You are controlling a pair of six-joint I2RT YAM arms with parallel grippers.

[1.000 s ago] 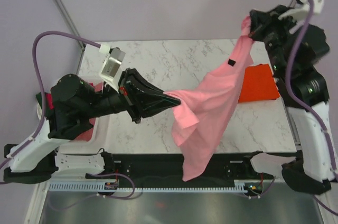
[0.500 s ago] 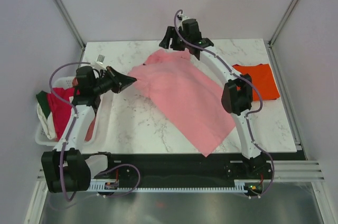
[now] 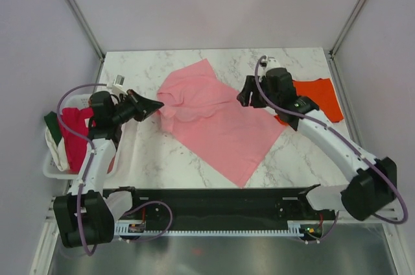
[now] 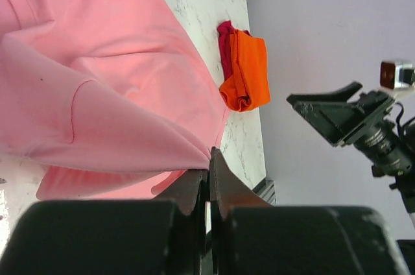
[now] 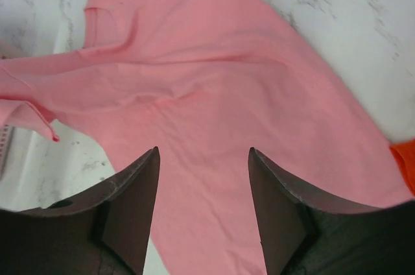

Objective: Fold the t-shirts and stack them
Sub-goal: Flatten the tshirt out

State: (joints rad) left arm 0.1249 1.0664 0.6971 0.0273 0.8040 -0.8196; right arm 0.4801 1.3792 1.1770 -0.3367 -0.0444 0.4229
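top view: pink t-shirt (image 3: pixel 217 122) spread flat, left of folded orange t-shirt (image 3: pixel 318 96); long axis diagonal, far-left to near-right. my left gripper (image 3: pixel 155 102) at corner farthest from orange; my right gripper (image 3: pixel 245 96) over edge nearest orange.
left wrist: my left jaws shut, pinching pink cloth fold.
right wrist: my right jaws apart, empty; pink cloth directly beneath; judged nearer for next grasp.

One pink t-shirt (image 3: pixel 220 126), one orange t-shirt (image 3: pixel 321 96)

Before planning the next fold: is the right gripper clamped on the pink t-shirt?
No, in the right wrist view the right gripper stands open above the pink t-shirt, with no cloth pinched between its fingers.
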